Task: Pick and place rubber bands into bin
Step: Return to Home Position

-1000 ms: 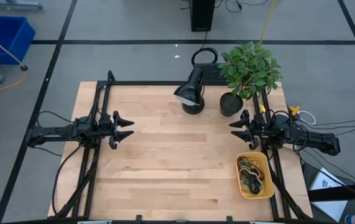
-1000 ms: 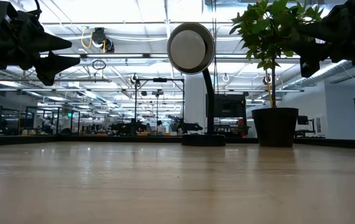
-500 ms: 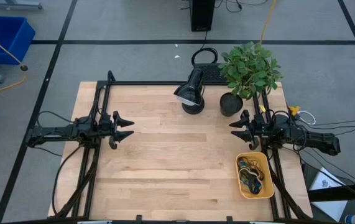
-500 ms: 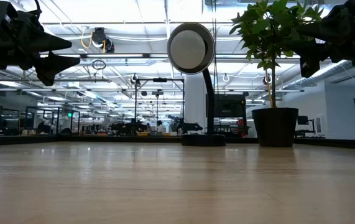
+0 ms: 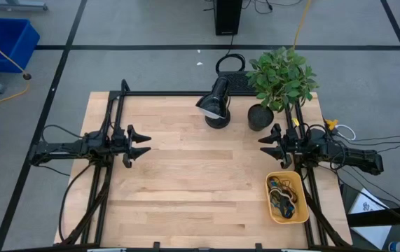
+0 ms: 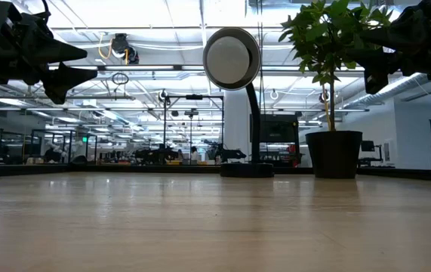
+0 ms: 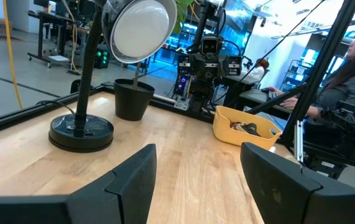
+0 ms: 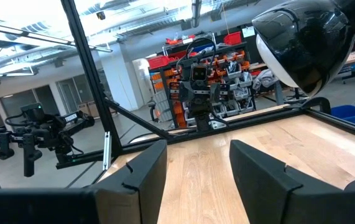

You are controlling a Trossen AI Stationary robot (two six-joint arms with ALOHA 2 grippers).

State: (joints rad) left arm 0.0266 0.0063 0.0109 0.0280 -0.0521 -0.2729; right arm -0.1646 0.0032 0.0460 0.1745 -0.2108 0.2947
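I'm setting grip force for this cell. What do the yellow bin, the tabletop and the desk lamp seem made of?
The bin looks like moulded plastic: uniform yellow-orange, smooth, with thin rounded walls. The tabletop looks like sealed wood: pale planks with grain and a soft sheen. The lamp is glossy black with reflections, either plastic or painted metal; I cannot tell which.

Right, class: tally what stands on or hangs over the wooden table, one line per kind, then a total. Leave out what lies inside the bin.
Lamp: 1
Potted plant: 1
Yellow bin: 1
Grippers: 2, the left gripper and the right gripper, both open
Total: 5
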